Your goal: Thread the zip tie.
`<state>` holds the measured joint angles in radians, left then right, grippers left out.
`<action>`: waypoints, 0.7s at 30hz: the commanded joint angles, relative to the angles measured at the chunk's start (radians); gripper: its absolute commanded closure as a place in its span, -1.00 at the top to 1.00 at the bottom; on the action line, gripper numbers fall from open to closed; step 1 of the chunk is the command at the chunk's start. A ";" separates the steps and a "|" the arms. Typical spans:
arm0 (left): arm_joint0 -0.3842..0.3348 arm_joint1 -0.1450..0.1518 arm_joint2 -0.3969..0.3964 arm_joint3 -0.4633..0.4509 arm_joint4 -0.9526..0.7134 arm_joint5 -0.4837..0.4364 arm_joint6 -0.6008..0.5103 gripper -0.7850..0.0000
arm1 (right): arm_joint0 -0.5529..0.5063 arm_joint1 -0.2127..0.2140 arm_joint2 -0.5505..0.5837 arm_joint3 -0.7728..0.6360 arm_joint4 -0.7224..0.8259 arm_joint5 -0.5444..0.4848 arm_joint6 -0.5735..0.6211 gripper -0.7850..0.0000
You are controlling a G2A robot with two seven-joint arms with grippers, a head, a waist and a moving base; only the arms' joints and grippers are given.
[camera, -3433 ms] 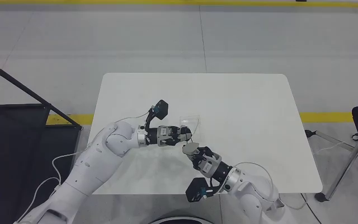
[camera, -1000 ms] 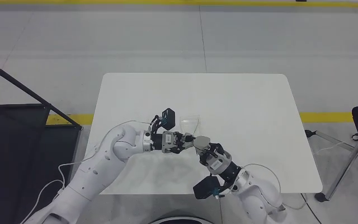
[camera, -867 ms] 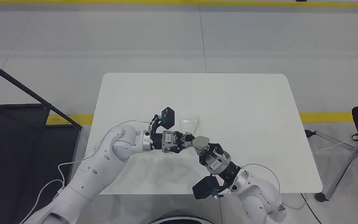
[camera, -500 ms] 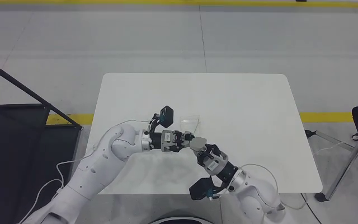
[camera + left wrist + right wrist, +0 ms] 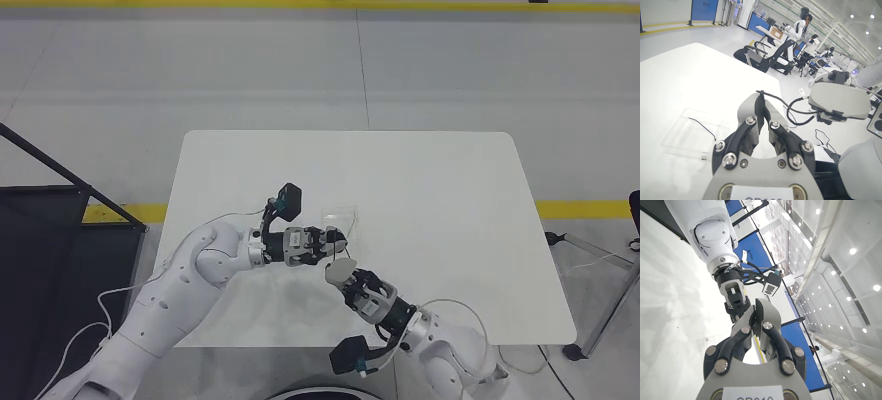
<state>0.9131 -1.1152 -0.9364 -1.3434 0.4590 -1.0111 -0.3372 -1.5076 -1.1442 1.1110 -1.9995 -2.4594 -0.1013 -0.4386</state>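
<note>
— Zip tie (image 5: 760,92) location?
— Above the middle of the worktop (image 5: 450,200), nearer its robot-side edge, clamped in the left gripper (image 5: 762,103). The head pokes past the fingertips (image 5: 748,106), likely so its slot is reachable.
— Right gripper (image 5: 755,311)?
— Fingers (image 5: 772,315) closed, tips beside the left's; the tie's other end runs between them. Spare tie (image 5: 700,126) lies in the clear tray (image 5: 677,132).

Drawing the left gripper (image 5: 337,241) back from the meeting spot and nearer the clear tray (image 5: 331,211), carrying the zip tie (image 5: 770,96) along. Sliding the right gripper (image 5: 337,271) leftward and toward the near edge of the table (image 5: 450,200), opening a gap between the two.
</note>
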 commanded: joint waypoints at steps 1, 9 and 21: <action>-0.002 0.000 0.006 0.002 -0.022 -0.001 -0.014 -1.00 | -0.001 0.000 0.000 -0.002 -0.004 0.011 0.009 -1.00; -0.023 0.006 0.030 0.025 -0.139 -0.001 -0.100 -1.00 | -0.019 -0.005 -0.010 -0.005 -0.013 0.133 0.032 -1.00; -0.059 0.009 0.071 0.044 -0.272 0.022 -0.240 -1.00 | -0.042 -0.007 0.000 -0.002 0.007 0.219 0.014 -1.00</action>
<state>0.8564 -1.1068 -0.8676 -1.2994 0.1937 -0.9879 -0.5692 -1.5503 -1.1507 1.1109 -2.0011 -2.4521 0.1192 -0.4271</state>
